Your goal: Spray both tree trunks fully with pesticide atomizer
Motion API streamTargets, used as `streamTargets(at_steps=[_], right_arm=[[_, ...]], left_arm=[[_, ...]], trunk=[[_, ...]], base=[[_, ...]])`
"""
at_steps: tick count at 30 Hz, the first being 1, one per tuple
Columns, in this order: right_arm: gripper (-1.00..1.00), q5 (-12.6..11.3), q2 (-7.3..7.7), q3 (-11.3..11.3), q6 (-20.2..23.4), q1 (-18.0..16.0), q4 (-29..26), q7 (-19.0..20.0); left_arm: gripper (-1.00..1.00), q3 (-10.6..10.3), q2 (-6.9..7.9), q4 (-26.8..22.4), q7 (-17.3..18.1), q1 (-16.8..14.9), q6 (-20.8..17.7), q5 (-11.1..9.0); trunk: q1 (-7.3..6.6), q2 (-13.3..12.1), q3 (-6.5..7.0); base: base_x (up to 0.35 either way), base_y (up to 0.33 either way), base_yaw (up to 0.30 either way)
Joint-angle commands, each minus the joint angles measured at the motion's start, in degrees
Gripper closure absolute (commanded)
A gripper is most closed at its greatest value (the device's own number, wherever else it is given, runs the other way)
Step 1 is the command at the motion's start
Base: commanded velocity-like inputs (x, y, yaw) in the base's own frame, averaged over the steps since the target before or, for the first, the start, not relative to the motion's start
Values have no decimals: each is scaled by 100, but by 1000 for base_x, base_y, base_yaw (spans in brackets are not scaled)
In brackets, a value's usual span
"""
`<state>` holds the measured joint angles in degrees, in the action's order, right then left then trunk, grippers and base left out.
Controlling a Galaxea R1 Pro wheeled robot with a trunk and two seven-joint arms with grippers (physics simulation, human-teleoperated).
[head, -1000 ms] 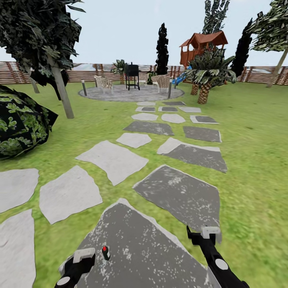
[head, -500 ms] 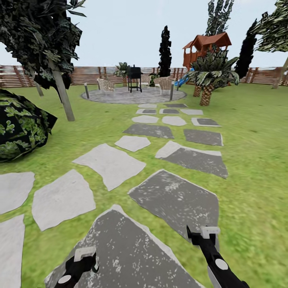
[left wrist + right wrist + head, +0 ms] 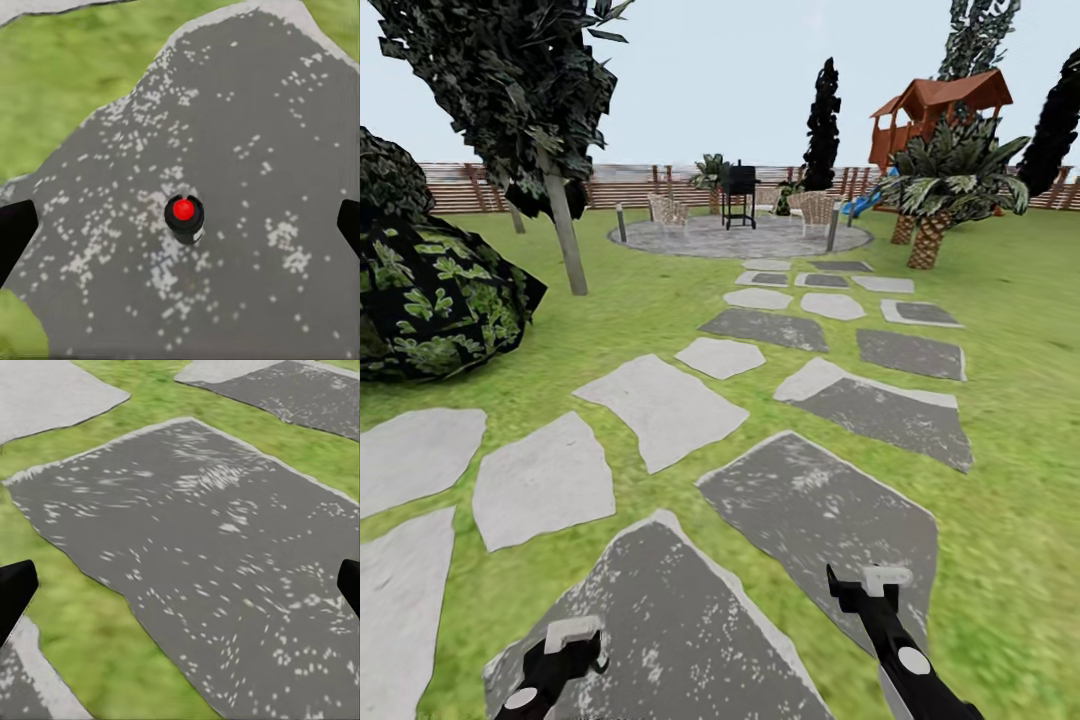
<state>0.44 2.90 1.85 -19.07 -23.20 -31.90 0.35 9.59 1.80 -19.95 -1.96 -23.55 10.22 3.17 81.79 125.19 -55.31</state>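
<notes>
Whole head view swung since half a second ago: camera turn, not a move of the things, with bush (image 3: 435,300) and pale-trunked tree (image 3: 565,240) now further toward centre. Atomizer (image 3: 184,217) standing on a dark paving slab (image 3: 247,135), straight below the left gripper (image 3: 180,225), between wide-spread fingertips (image 3: 15,232), nothing gripped; green not discernible, only red cap. Right gripper (image 3: 180,585) likewise spread wide, empty, over another slab (image 3: 217,555). At 6 o'clock, arms cut off by frame edge.
</notes>
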Motion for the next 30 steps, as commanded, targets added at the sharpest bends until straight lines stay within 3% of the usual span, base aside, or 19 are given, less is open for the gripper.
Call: streamTargets(at_steps=[1,7,12,15,19,26,30], right_arm=[[-100,0,0,0,0,0,0,0],[-100,6,-19,-10,-1,0,-6,0],[-100,1,-49,-16,38,-38,-136,3],[-100,1,-57,-17,192,-250,-283,-8],[-100,-10,-61,-18,881,-830,-402,-38],[-100,-24,-61,-22,1229,-1109,-398,-7],[-100,-20,-60,-19,1253,-1131,-384,5]], left_arm=[[-100,0,1,0,0,0,3,0],[-100,-1,47,-24,2,-52,-17,-4],[-100,-1,70,-109,11,-599,-90,11],[-100,-1,76,-112,11,-920,-350,17],[-100,-3,82,-155,19,-1256,-883,11],[-100,-91,73,-181,66,-1283,-938,47],[-100,-108,111,-168,72,-1268,-585,59]], trunk=[[0,0,-2],[0,0,-5],[0,0,-6],[0,0,-6],[0,0,-6],[0,0,-6],[0,0,-6]], base=[[24,-30,219],[8,-10,77],[1,-1,8],[0,0,2],[0,0,0],[0,0,0],[0,0,0]])
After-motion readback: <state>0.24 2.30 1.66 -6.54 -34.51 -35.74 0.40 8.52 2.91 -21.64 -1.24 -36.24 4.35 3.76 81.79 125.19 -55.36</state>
